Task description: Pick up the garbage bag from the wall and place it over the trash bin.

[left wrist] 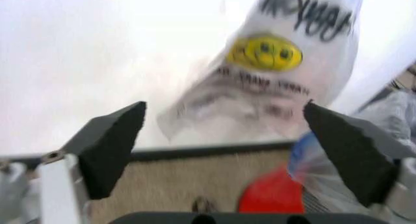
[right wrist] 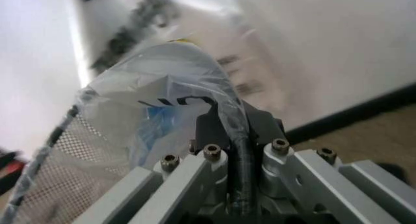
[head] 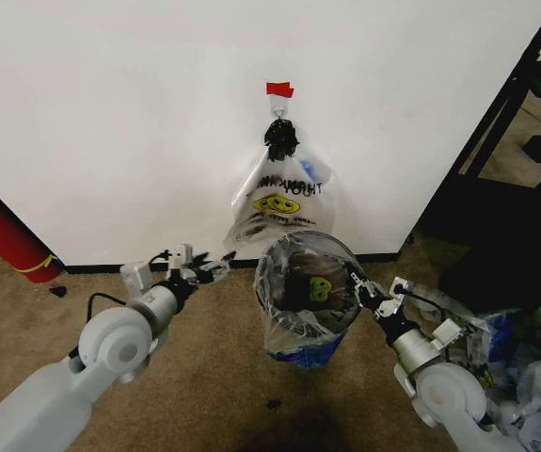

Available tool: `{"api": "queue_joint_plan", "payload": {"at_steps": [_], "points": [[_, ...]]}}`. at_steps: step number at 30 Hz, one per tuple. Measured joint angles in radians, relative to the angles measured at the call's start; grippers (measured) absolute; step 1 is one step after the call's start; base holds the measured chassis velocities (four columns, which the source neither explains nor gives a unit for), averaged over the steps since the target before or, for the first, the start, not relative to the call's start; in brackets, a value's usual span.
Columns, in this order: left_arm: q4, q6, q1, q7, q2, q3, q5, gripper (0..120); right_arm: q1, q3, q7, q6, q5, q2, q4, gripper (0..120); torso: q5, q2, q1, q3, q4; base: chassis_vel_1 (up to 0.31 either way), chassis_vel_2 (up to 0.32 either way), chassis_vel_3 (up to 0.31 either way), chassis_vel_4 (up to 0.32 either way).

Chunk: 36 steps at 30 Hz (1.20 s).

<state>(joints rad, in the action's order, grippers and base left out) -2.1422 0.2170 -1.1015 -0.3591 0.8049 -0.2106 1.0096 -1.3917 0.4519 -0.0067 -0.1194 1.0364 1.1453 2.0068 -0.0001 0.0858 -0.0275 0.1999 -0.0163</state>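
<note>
The garbage bag (head: 294,331), thin clear film with blue patches low down, is draped over the trash bin (head: 319,241), which stands on the carpet just before the wall (head: 110,113). My right gripper (head: 357,282) is at the bin's right rim. In the right wrist view the right gripper (right wrist: 237,119) is shut on the garbage bag (right wrist: 162,87) where the film lies over the rim. My left gripper (head: 215,270) hovers open left of the bin. In the left wrist view the left gripper (left wrist: 227,151) is empty, facing the smiley bag on the wall.
A clear bag with a yellow smiley (head: 279,202) hangs from the hook (head: 278,111) under a red tape strip (head: 279,89), right behind the bin. A long red cylinder (head: 2,235) leans at the left. A black shelf (head: 505,122) and a heap of plastic bags (head: 533,367) stand at the right.
</note>
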Motion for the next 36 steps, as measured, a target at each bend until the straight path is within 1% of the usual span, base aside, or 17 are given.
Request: {"api": "queue_joint_plan", "payload": {"at_steps": [1, 2, 4, 5, 8, 9, 10, 12, 14, 17, 21, 22, 23, 25, 27, 30, 36], "points": [[0.000, 0.000, 0.000, 0.000, 0.000, 0.000, 0.000, 98, 0.000, 0.000, 0.000, 0.000, 0.000, 0.000, 0.000, 1, 0.0000, 0.000, 0.000, 0.000, 0.0000, 0.000, 0.000, 0.000, 0.000], [-0.001, -0.025, -0.015, 0.007, 0.018, -0.002, -0.051, 99, -0.008, 0.005, 0.038, -0.002, -0.001, 0.014, 0.008, 1, -0.0002, 0.000, 0.000, 0.000, -0.0009, 0.000, 0.000, 0.000, 0.000], [-0.003, -0.072, -0.052, 0.025, 0.059, -0.012, -0.155, 100, -0.014, 0.010, 0.100, -0.011, -0.001, 0.039, 0.021, 1, 0.0003, 0.000, 0.000, 0.000, -0.0008, 0.000, 0.000, 0.000, 0.000], [-0.003, -0.095, -0.076, 0.035, 0.081, -0.025, -0.207, 100, -0.014, 0.010, 0.121, -0.014, -0.001, 0.049, 0.024, 1, 0.0001, 0.000, 0.000, 0.000, -0.0012, 0.000, 0.000, 0.000, 0.000], [-0.016, -0.172, -0.188, 0.068, 0.144, -0.100, -0.358, 100, 0.001, -0.005, 0.173, -0.020, -0.001, 0.072, 0.024, 1, 0.0001, 0.000, 0.000, 0.000, 0.0002, 0.000, 0.000, 0.000, 0.000], [-0.016, -0.172, -0.188, 0.068, 0.144, -0.100, -0.358, 100, 0.001, -0.005, 0.173, -0.020, -0.001, 0.072, 0.024, 1, 0.0001, 0.000, 0.000, 0.000, 0.0002, 0.000, 0.000, 0.000, 0.000], [-0.022, -0.202, -0.222, 0.078, 0.163, -0.123, -0.406, 100, 0.003, -0.011, 0.179, -0.022, -0.002, 0.077, 0.024, 1, 0.0001, 0.000, 0.000, 0.000, 0.0003, 0.000, 0.000, 0.000, 0.000], [-0.026, -0.239, -0.265, 0.087, 0.188, -0.152, -0.463, 100, 0.007, -0.020, 0.184, -0.024, -0.004, 0.085, 0.024, 1, 0.0000, 0.000, 0.000, 0.000, 0.0002, 0.000, 0.000, 0.000, 0.000], [-0.029, -0.281, -0.316, 0.087, 0.227, -0.189, -0.521, 100, 0.010, -0.030, 0.191, -0.031, -0.011, 0.095, 0.024, 1, 0.0001, 0.000, 0.000, 0.000, -0.0003, 0.000, 0.000, 0.000, 0.000], [-0.029, -0.307, -0.351, 0.090, 0.253, -0.215, -0.553, 100, 0.012, -0.035, 0.194, -0.035, -0.016, 0.099, 0.024, 1, 0.0000, 0.000, 0.000, 0.000, -0.0002, 0.000, 0.000, 0.000, 0.000], [-0.038, -0.386, -0.480, 0.119, 0.357, -0.316, -0.645, 100, 0.023, -0.056, 0.196, -0.044, -0.032, 0.112, 0.005, 1, 0.0001, 0.000, 0.000, 0.000, 0.0000, 0.000, 0.000, 0.000, 0.000], [-0.041, -0.395, -0.500, 0.122, 0.374, -0.330, -0.653, 100, 0.025, -0.060, 0.195, -0.045, -0.034, 0.114, 0.000, 1, 0.0000, 0.000, 0.000, 0.000, -0.0002, 0.000, 0.000, 0.000, 0.000], [-0.041, -0.395, -0.500, 0.122, 0.374, -0.330, -0.653, 100, 0.025, -0.060, 0.195, -0.045, -0.034, 0.114, 0.000, 1, 0.0000, 0.000, 0.000, 0.000, -0.0002, 0.000, 0.000, 0.000, 0.000], [-0.046, -0.426, -0.565, 0.127, 0.421, -0.362, -0.669, 100, 0.037, -0.078, 0.194, -0.050, -0.041, 0.124, -0.019, 1, 0.0000, 0.000, 0.000, 0.000, -0.0002, 0.000, 0.000, 0.000, 0.000], [-0.046, -0.460, -0.613, 0.128, 0.450, -0.375, -0.691, 100, 0.050, -0.102, 0.199, -0.061, -0.052, 0.135, -0.041, 1, 0.0001, 0.000, 0.000, 0.000, 0.0000, 0.000, 0.000, 0.000, 0.000], [-0.047, -0.478, -0.649, 0.127, 0.477, -0.381, -0.700, 100, 0.064, -0.133, 0.205, -0.071, -0.060, 0.145, -0.066, 1, 0.0001, 0.000, 0.000, 0.000, 0.0000, 0.000, 0.000, 0.000, 0.000], [-0.055, -0.479, -0.647, 0.121, 0.493, -0.370, -0.711, 100, 0.090, -0.173, 0.218, -0.084, -0.083, 0.157, -0.110, 1, 0.0000, 0.000, 0.000, 0.000, -0.0002, 0.000, 0.000, 0.000, 0.000]]}}
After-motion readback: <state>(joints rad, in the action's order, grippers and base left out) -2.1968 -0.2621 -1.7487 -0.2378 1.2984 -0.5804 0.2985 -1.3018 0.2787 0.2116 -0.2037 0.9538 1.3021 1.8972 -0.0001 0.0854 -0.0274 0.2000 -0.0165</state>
